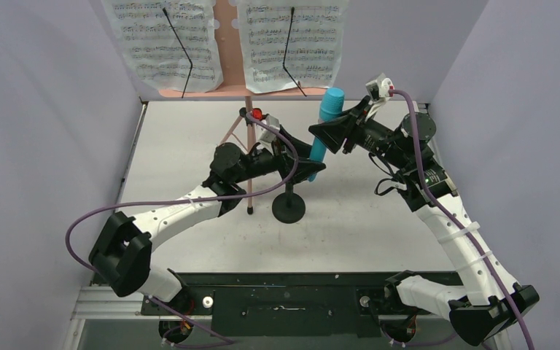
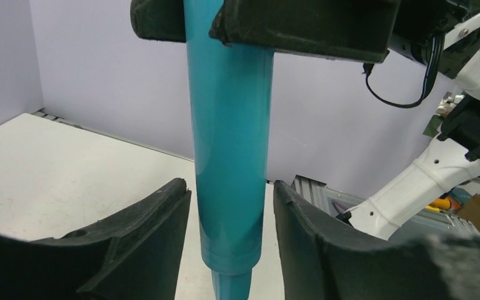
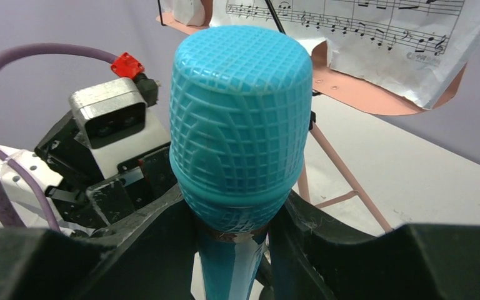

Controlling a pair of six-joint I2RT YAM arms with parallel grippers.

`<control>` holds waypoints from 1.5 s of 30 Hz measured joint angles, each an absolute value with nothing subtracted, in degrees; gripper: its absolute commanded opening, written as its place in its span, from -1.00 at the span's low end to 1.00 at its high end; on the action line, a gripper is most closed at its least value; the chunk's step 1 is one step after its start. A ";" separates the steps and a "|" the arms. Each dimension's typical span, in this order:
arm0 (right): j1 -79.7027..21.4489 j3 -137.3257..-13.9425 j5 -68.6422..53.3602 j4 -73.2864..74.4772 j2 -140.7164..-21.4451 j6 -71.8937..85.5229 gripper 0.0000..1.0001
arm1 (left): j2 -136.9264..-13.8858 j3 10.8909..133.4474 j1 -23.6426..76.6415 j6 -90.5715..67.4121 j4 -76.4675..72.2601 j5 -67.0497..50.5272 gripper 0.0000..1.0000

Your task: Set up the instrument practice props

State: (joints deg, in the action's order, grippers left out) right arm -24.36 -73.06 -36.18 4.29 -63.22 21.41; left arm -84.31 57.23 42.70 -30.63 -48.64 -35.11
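Note:
The teal toy microphone (image 1: 324,131) stands nearly upright in the air, head up. My right gripper (image 1: 333,130) is shut on it just below the gridded head (image 3: 237,125); its fingers press both sides (image 3: 234,219). My left gripper (image 1: 302,157) is open around the microphone's lower body (image 2: 228,125), with a gap on each side. The black round-based mic stand (image 1: 289,208) is on the table just below and left of the microphone's lower tip. The pink music stand (image 1: 226,91) is at the back, holding two sheet-music pages (image 1: 164,44) (image 1: 292,44).
The music stand's pink tripod legs (image 1: 249,175) reach down beside my left wrist. Purple walls close the table on the left, back and right. The left arm's purple cable (image 1: 189,198) loops over the table's left side.

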 measured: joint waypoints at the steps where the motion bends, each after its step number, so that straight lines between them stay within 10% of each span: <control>1: -24.38 -73.06 -35.90 4.36 -63.22 21.02 -0.89 | -83.92 57.23 42.59 -29.76 -48.01 -34.81 0.53; 3: -24.36 -73.06 -35.16 4.40 -63.22 20.05 -0.89 | -82.78 57.23 42.37 -27.57 -46.50 -34.30 0.95; 23: -24.36 -68.10 -26.55 5.30 -60.64 12.36 -0.89 | -75.42 56.29 36.58 -12.19 -31.83 -31.07 0.93; 45: -24.36 -48.56 -24.93 1.93 -48.69 5.10 -0.89 | -79.13 56.31 29.82 16.10 -11.79 -57.95 0.93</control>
State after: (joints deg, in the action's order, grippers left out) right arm -24.36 -48.56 -24.93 1.93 -48.69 5.10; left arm -79.13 56.31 29.82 16.10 -11.79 -57.95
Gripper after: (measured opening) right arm 0.393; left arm 0.963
